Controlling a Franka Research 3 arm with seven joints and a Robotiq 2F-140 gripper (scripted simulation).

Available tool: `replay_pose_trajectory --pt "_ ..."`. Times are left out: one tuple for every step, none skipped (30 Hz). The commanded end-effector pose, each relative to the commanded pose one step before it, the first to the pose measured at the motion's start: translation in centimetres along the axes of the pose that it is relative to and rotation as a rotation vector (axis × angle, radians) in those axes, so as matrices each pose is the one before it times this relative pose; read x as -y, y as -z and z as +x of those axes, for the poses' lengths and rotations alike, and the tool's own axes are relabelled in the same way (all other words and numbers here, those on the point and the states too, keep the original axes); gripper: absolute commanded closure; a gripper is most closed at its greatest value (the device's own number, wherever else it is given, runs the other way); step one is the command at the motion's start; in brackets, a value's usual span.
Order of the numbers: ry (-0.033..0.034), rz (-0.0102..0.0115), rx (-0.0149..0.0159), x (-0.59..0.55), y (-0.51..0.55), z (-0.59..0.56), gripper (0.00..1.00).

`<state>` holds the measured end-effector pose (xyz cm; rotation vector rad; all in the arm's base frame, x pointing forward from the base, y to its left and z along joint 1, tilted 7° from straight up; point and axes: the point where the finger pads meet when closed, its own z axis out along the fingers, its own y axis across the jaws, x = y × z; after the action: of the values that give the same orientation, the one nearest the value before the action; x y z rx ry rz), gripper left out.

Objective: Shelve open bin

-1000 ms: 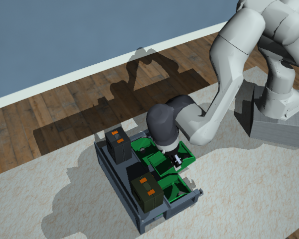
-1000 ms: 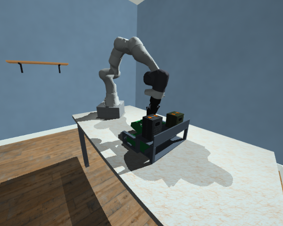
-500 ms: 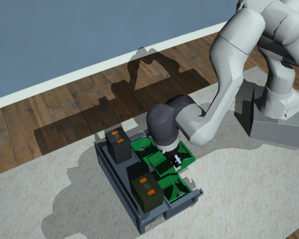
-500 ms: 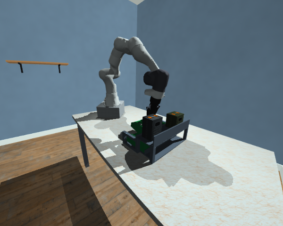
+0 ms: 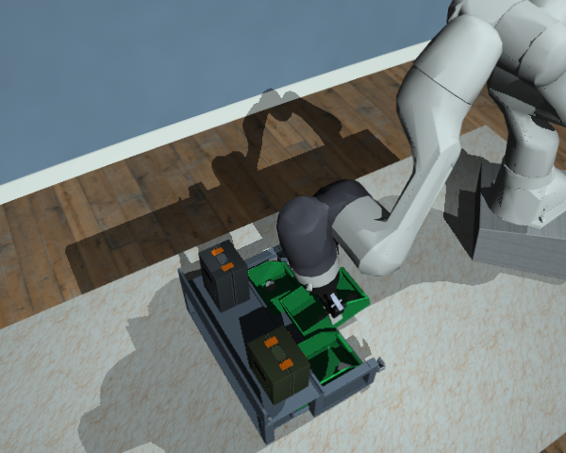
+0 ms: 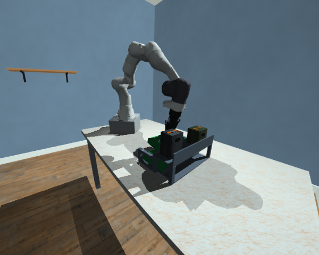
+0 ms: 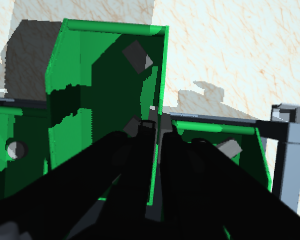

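The green open bin (image 5: 300, 308) (image 6: 154, 143) (image 7: 71, 52) hangs above the middle of the row, its front end out past the shelf's front lip (image 7: 217, 119). It looks tilted; how much is unclear. My gripper (image 5: 335, 312) (image 7: 158, 119) is shut on one side wall of this bin, one finger inside it. A grey part (image 7: 135, 56) lies inside, with another grey piece by the fingertips. A green bin (image 5: 269, 271) (image 7: 0, 131) with a round part and a green bin (image 5: 320, 344) (image 7: 215, 128) with a grey part stand either side. The bin's rear end is partly hidden by my fingers in the wrist view.
A dark grey case (image 5: 224, 287) (image 6: 168, 144) and an olive case (image 5: 279, 370) (image 6: 193, 136) stand on the upper board, behind the row. The shelf's corner post (image 7: 292, 160) rises past the right neighbour bin. The shelf's rear rail (image 6: 192, 150) runs along its back.
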<state>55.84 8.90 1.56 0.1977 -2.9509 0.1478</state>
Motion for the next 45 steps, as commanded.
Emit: replay_pose_trajectory --pt "0.00183 -0.00298 0.00546 -0.075 0.160 -0.237 1.00" --pt "0.00000 0.00000 0.00000 0.000 0.000 0.000 1.00" --pt "0.00000 0.00000 0.00000 0.000 0.000 0.000 1.00" --pt "0.00000 0.00000 0.00000 0.000 0.000 0.000 1.00" --pt "0.00000 0.00000 0.00000 0.000 0.000 0.000 1.00" --pt "0.00000 0.00000 0.00000 0.000 0.000 0.000 1.00" --pt "0.00000 0.00000 0.00000 0.000 0.000 0.000 1.00" --pt "0.00000 0.00000 0.00000 0.000 0.000 0.000 1.00" --pt "0.00000 0.00000 0.00000 0.000 0.000 0.000 1.00" --pt "0.00000 0.00000 0.00000 0.000 0.000 0.000 1.00" --pt "0.00000 0.00000 0.00000 0.000 0.000 0.000 1.00" --pt "0.00000 0.00000 0.00000 0.000 0.000 0.000 1.00" --pt "0.00000 0.00000 0.00000 0.000 0.000 0.000 1.00" --pt "0.00000 0.00000 0.00000 0.000 0.000 0.000 1.00" --pt "0.00000 0.00000 0.00000 0.000 0.000 0.000 1.00" --pt "0.00000 0.00000 0.00000 0.000 0.000 0.000 1.00" --pt "0.00000 0.00000 0.00000 0.000 0.000 0.000 1.00" --pt "0.00000 0.00000 0.00000 0.000 0.000 0.000 1.00" --pt "0.00000 0.00000 0.00000 0.000 0.000 0.000 1.00" --pt "0.00000 0.00000 0.00000 0.000 0.000 0.000 1.00" --pt "0.00000 0.00000 0.00000 0.000 0.000 0.000 1.00" --pt "0.00000 0.00000 0.00003 0.000 0.000 -0.001 1.00" --pt "0.00000 0.00000 0.00000 0.000 0.000 0.000 1.00" --pt "0.00000 0.00000 0.00000 0.000 0.000 0.000 1.00" --pt "0.00000 0.00000 0.00008 0.000 0.000 -0.002 1.00" --pt "0.00000 0.00000 0.00015 0.000 0.000 -0.004 1.00" --pt "0.00000 0.00000 0.00024 0.000 0.000 -0.007 1.00" --pt "0.00000 0.00000 0.00034 0.000 0.000 -0.009 1.00" --pt "0.00000 0.00000 0.00046 0.000 0.000 -0.012 1.00" --pt "0.00000 0.00000 0.00058 0.000 0.000 -0.016 1.00" --pt "0.00000 0.00000 0.00071 0.000 0.001 -0.019 1.00" --pt "0.00000 0.00000 0.00085 0.000 0.001 -0.023 1.00" --pt "0.00000 0.00000 0.00099 0.000 0.001 -0.027 1.00" --pt "0.00000 0.00000 0.00113 0.000 0.001 -0.031 1.00" --pt "0.00000 0.00000 0.00127 0.000 0.001 -0.034 1.00" --pt "0.00000 0.00000 0.00140 0.000 0.001 -0.038 1.00" --pt "0.00000 0.00000 0.00153 0.000 0.001 -0.042 1.00" --pt "0.00000 0.00000 0.00166 0.000 0.001 -0.045 1.00" --pt "0.00000 0.00000 0.00177 0.000 0.002 -0.048 1.00" --pt "0.00000 0.00000 0.00000 0.000 0.000 0.000 1.00" --pt "0.00000 0.00000 0.00000 0.000 0.000 0.000 1.00" --pt "0.00000 0.00000 0.00188 0.000 0.002 -0.051 1.00" --pt "0.00000 0.00000 0.00197 0.000 0.001 -0.053 1.00" --pt "0.00001 0.00000 0.00205 0.000 0.001 -0.056 1.00" --pt "0.00001 0.00000 0.00212 0.000 0.001 -0.058 1.00"
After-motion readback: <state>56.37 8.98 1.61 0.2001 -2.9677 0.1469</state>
